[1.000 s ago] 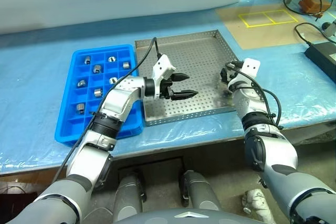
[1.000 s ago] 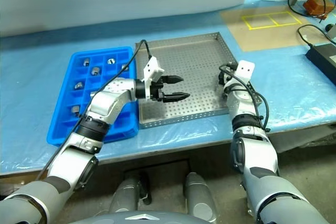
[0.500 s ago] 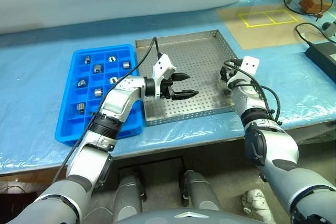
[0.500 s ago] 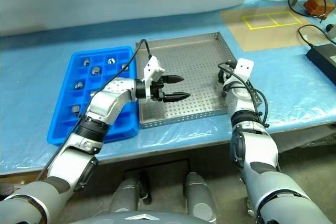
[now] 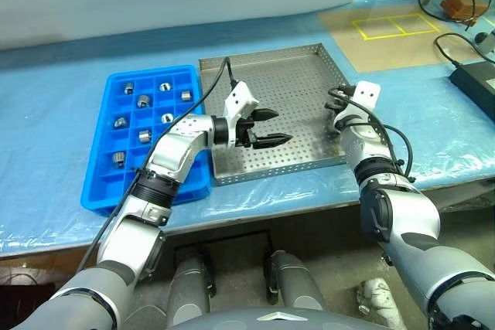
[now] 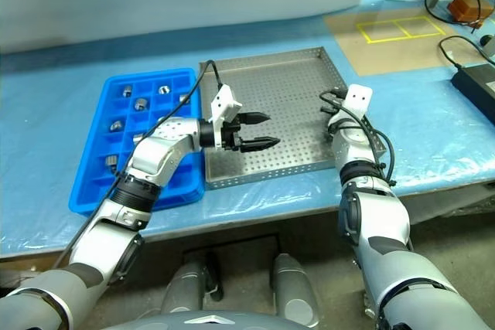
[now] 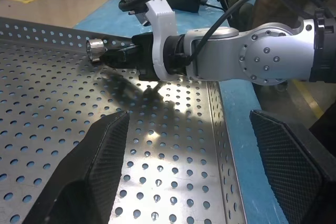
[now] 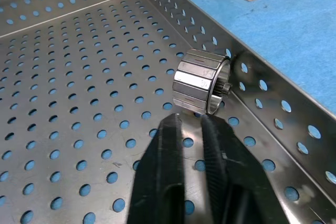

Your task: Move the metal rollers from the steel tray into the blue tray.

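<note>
The main risk sits at the right fingers (image 8: pixel 168 145): they are drawn almost fully together, with only a sliver of gap. The last roller (image 8: pixel 200 88) in the steel tray (image 5: pixel 263 56) sits right at their tips rather than between them. It is at about 3 o'clock in that tray, hard against the right rim. Whether the tips have any bite on its near edge cannot be told (from the left wrist it looks perched on the very end of them). If they have closed short of it, a lift would probably come up empty. A shallow pinch on smooth, faceted metal could let the roller squirt out, knock the rim and roll off across the perforated floor, or even hop onto the desk (image 5: pixel 54 113). The rim so near also leaves little room to reopen and go deeper without nudging the roller along the wall. The left fingers (image 5: pixel 267 113) stand wide apart and empty, hovering over the tray at about 8 o'clock and pointing toward 3. A handover there could drop the piece if either side is off-centre. The blue tray (image 5: pixel 104 183), at 9 o'clock of the steel one, already holds several rollers (image 5: pixel 143 101), so a careless release could land in a taken cell.
</note>
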`<act>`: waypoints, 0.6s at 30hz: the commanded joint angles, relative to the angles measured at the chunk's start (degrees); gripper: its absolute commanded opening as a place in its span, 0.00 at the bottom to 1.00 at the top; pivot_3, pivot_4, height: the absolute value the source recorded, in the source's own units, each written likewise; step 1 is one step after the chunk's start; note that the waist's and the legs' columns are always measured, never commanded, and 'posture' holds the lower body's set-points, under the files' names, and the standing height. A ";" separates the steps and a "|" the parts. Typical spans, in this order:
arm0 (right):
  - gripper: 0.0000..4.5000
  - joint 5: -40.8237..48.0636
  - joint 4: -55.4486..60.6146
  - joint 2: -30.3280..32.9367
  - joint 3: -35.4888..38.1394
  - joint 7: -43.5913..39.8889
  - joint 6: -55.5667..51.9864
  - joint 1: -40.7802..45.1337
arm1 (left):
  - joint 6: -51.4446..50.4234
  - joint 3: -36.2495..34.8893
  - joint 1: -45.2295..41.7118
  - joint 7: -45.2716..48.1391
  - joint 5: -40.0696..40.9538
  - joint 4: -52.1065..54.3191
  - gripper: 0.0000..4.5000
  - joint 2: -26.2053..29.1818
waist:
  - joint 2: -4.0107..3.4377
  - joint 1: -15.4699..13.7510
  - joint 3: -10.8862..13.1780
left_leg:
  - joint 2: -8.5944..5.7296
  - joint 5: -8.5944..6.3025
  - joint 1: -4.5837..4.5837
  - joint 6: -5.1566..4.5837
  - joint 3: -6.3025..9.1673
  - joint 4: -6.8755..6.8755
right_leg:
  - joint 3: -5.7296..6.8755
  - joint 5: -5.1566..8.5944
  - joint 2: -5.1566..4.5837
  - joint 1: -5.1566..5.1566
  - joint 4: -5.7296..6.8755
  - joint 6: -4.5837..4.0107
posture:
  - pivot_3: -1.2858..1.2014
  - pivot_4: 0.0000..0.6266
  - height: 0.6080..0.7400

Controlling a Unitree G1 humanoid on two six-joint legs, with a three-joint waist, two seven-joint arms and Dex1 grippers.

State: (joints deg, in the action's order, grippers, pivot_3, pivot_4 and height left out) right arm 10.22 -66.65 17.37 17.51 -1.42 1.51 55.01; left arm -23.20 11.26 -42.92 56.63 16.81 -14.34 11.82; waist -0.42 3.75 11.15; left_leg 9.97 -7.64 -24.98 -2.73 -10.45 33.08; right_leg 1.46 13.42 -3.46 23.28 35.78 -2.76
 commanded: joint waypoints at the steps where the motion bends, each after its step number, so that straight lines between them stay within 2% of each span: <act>1: 0.04 0.07 0.27 1.08 0.30 -0.53 1.24 1.74 | 0.38 -0.95 -0.47 -0.22 1.09 2.28 0.86 -0.36 | 0.00 0.00 0.00 | 0.00 0.00 0.00 0.00 0.00 0.00 | 0.00 0.00 0.00 0.00 0.00 0.00 | 0.37 0.24 1.00; 12: 0.04 0.53 2.64 0.10 0.13 -1.02 -0.39 0.76 | 0.80 -1.17 -1.14 -0.12 0.98 1.32 0.86 -0.57 | 0.00 0.01 0.00 | 0.01 0.00 0.00 0.00 0.00 0.00 | 0.00 0.00 0.00 0.01 0.00 0.00 | 0.37 0.24 1.00; 15: 0.04 1.00 8.08 -1.47 -0.49 -1.59 -1.96 -1.05 | 0.78 -1.34 -1.30 -0.29 0.95 1.01 0.86 -0.59 | -0.01 0.02 0.01 | 0.01 0.00 -0.01 0.00 0.00 -0.01 | 0.00 0.00 0.00 0.03 0.00 0.00 | 0.37 0.24 1.00; 17: 0.04 1.37 16.21 -2.70 -1.13 -1.72 -4.37 -4.95 | 0.71 -1.47 -1.05 -0.28 1.03 1.23 0.86 -0.46 | -0.01 -0.01 0.00 | 0.02 0.00 0.00 0.00 0.00 -0.03 | 0.00 0.00 0.01 0.03 -0.01 0.00 | 0.37 0.24 1.00; 18: 0.07 1.53 20.61 -3.05 -1.30 -1.79 -5.08 -7.50 | 0.69 -1.56 -0.93 -0.30 1.05 1.23 0.86 -0.39 | -0.01 -0.17 0.00 | 0.03 0.00 -0.01 0.00 0.00 -0.03 | 0.00 0.00 0.01 0.04 -0.02 0.00 | 0.37 0.24 1.00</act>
State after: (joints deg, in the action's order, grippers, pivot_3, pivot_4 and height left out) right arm 10.97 -52.10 14.37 16.45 -3.00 -2.60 49.07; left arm -23.03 11.22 -42.96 56.55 16.86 -14.63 11.16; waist -0.43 3.58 11.16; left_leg 10.01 -7.64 -24.98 -2.74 -10.45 33.02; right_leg 1.48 13.43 -3.44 23.31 35.74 -2.75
